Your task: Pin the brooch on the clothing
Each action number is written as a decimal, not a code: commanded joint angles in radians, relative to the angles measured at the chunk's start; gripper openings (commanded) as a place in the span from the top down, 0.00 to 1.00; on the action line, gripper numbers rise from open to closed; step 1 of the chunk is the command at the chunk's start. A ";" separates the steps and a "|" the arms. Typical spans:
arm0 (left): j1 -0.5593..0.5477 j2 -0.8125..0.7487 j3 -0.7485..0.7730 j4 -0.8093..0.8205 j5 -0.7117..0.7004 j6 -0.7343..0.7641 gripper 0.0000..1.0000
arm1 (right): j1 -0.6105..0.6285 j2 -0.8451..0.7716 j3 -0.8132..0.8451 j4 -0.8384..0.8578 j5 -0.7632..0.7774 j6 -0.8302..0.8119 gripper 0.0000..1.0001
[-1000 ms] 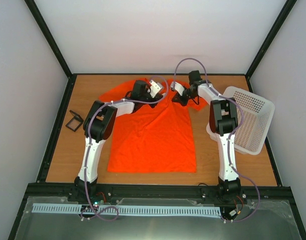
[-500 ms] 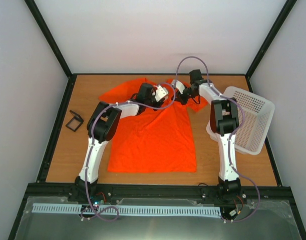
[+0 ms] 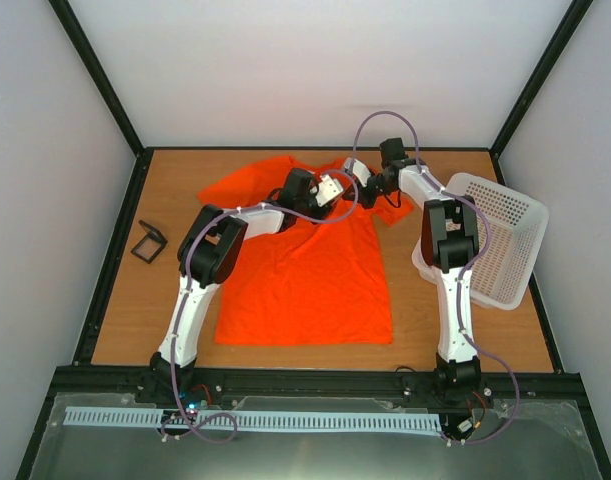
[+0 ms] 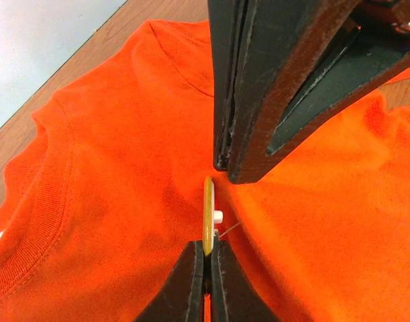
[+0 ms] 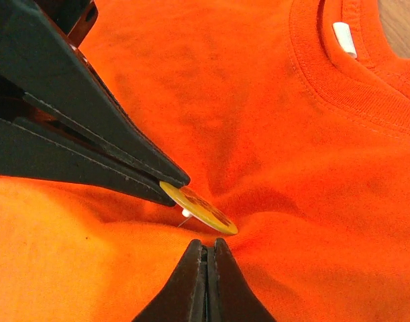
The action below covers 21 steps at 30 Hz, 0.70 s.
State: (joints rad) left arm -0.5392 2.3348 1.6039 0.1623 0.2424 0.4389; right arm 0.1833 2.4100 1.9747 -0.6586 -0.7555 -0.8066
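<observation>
Your left gripper (image 4: pixel 207 251) nips the tiny round gold brooch (image 4: pixel 208 211) by its rim and your right gripper (image 5: pixel 206 249) pinches the bright orange cloth T-shirt (image 5: pixel 272 121), so a crooked push could pop it out.

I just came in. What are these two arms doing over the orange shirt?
Both arms meet over the shirt, near its collar. The left gripper is shut on the brooch and holds it on edge, with its pin facing a raised fold of fabric. The right gripper is shut too. Its tips are at that fold, right beside the brooch, and seem to pinch it up. The brooch does not look fastened yet.
</observation>
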 commanded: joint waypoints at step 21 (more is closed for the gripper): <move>-0.005 0.037 0.098 -0.043 0.035 -0.032 0.99 | -0.008 -0.042 0.009 0.008 -0.031 0.003 0.97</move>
State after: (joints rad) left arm -0.5396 2.3833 1.6653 0.1322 0.2325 0.4282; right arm 0.1825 2.4088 1.9701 -0.6575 -0.7681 -0.8055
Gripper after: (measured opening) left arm 0.036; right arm 0.028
